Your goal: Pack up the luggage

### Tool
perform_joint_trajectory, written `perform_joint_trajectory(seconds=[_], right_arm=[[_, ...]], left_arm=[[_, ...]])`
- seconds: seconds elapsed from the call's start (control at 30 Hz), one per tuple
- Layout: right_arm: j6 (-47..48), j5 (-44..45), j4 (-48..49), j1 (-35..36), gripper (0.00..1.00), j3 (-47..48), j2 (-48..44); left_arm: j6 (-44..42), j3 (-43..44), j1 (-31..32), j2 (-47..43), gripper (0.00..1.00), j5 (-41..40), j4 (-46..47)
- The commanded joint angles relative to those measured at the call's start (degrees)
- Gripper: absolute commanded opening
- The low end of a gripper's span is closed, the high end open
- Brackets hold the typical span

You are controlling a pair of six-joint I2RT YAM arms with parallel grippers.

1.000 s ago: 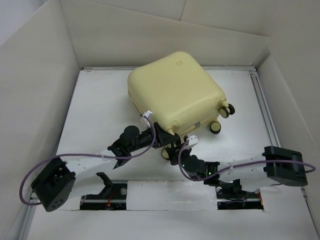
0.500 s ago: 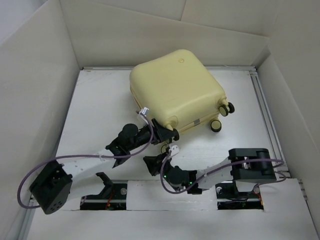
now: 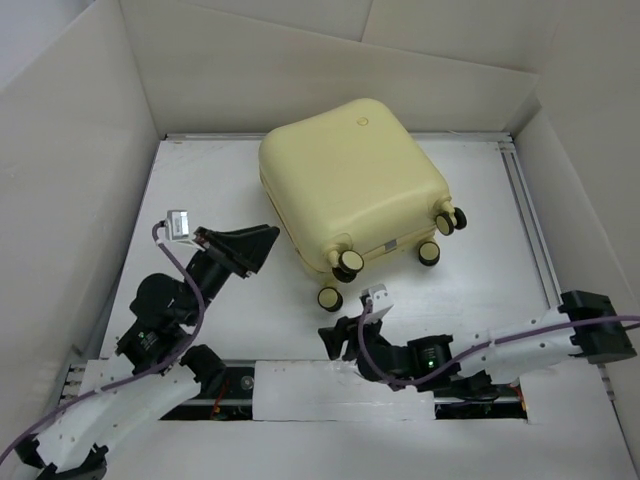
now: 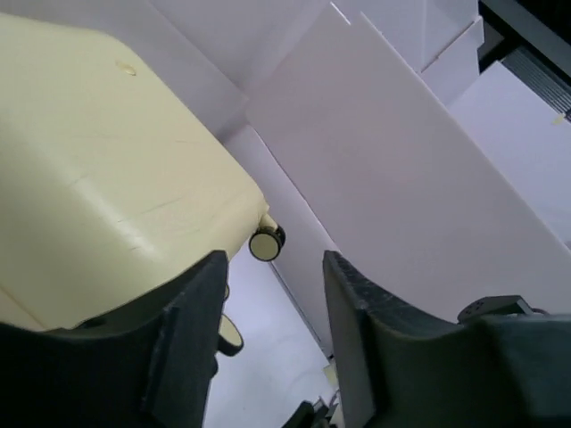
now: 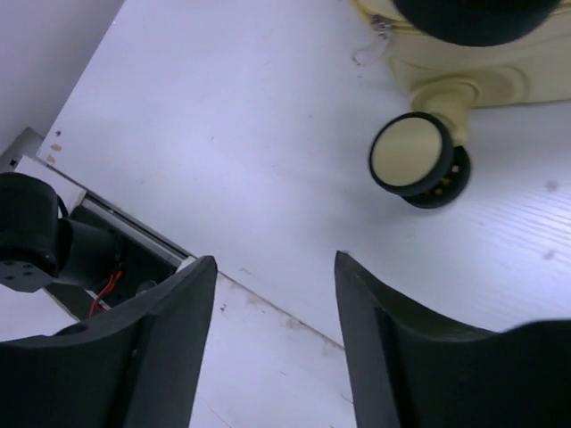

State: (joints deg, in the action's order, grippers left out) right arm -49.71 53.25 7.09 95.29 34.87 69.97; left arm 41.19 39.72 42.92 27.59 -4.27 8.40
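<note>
— Jaws on our left gripper stand partly apart with nothing between them, raised off the surface just beside the left flank of the luggage. Do we go in from there?

— We judge not yet. The luggage lies flat and shut in the middle of the surface, logo up, with its caster wheels toward us and to the right. The left wrist view looks along the shell, so we cannot tell where a zip or latch sits.

— Then what helps?

— We think the case must be opened before anything goes in, so one arm should steady it while the other works the seam. Pushed from one side only, the smooth shell may well slide.

— And on the right?

— Our right gripper sits low near the surface, its jaws wide and empty. It points left past the nearest wheel without touching it. We would bring it to the near edge, clear of the wheels, and press gently.
</note>
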Motion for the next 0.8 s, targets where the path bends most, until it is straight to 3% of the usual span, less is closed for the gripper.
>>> perform_joint_trajectory(seconds=[0.0, 0.03, 0.17, 0.27, 0.33, 0.47, 0.77], right_arm=[[-2.5, 2.1, -14.3, 0.9, 0.64, 3.3, -5.0], [-3.0, 2.1, -16.8, 0.9, 0.68, 5.4, -6.0], [-3.5, 4.3, -26.9, 0.9, 0.79, 9.8, -8.4], [-3.5, 5.5, -31.7, 0.9, 0.8, 11.9, -9.0], [-3.5, 7.0, -32.8, 0.9, 0.83, 12.5, -9.5], [1.9, 4.2, -33.0, -3.9, 0.83, 14.8, -10.0], [14.5, -7.8, -22.0, -13.1, 0.84, 14.8, -13.6]], left_arm=[[-3.0, -5.4, -0.1, -2.3, 0.41, -3.6, -9.5], [-3.0, -7.3, -0.1, -2.8, 0.35, -3.0, -10.2], [-0.9, -18.3, -0.1, -4.1, 0.27, 2.8, -4.7], [-1.5, -24.2, -0.1, -4.7, 0.27, 7.9, 2.7], [-2.0, -25.0, -0.1, -3.0, 0.33, 8.8, 4.8], [-3.7, -25.0, 4.1, 5.2, 0.39, 8.8, 9.6], [-4.8, -21.6, 12.5, 18.9, 0.39, -5.7, 14.5]])
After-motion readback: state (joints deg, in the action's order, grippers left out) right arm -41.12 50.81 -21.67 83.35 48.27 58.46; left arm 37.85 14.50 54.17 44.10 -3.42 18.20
